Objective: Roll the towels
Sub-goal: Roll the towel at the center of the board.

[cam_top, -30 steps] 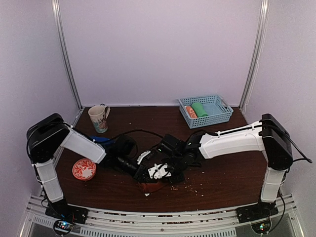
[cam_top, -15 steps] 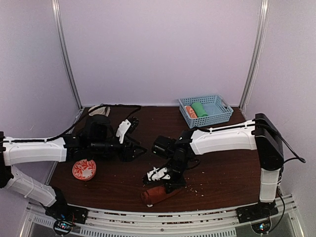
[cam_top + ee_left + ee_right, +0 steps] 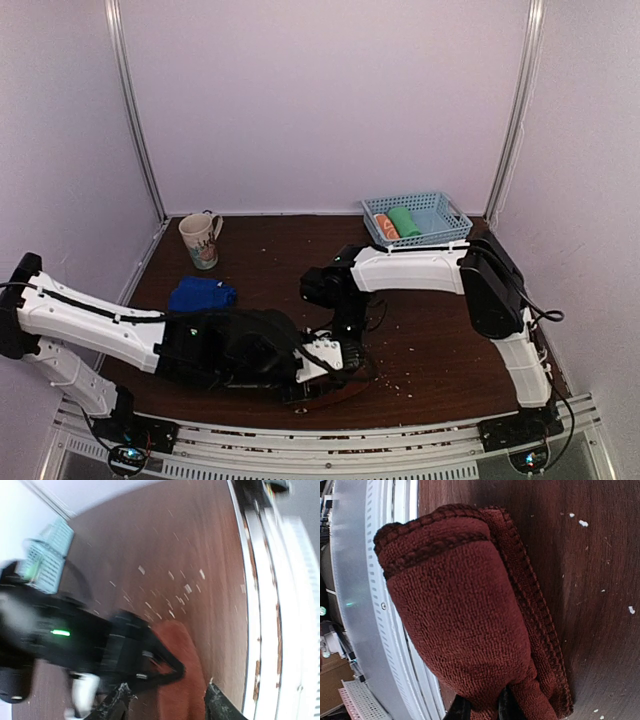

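**Top external view: both arms meet at the near edge over the rust-brown towel (image 3: pixel 465 615)**

The rust-brown towel lies on the surface (image 3: pixel 440 330) at its near edge, near the middle and just beside the metal rail (image 3: pixel 375 630). It is partly rolled into a thick bundle with a flat tail under it. The right gripper (image 3: pixel 482 705) is pinched narrow on one end of the bundle. The left gripper (image 3: pixel 167 687) is part open over the towel; whether its fingers touch it I cannot tell. The blue towel (image 3: pixel 203 294) lies bunched on the left, well apart from the grippers and nearer than the mug (image 3: pixel 200 240). Far right, a blue basket (image 3: pixel 425 243) holds a green roll (image 3: pixel 405 221) and an orange-and-white roll (image 3: pixel 385 227). Pale crumbs (image 3: pixel 172 575) dot the surface.
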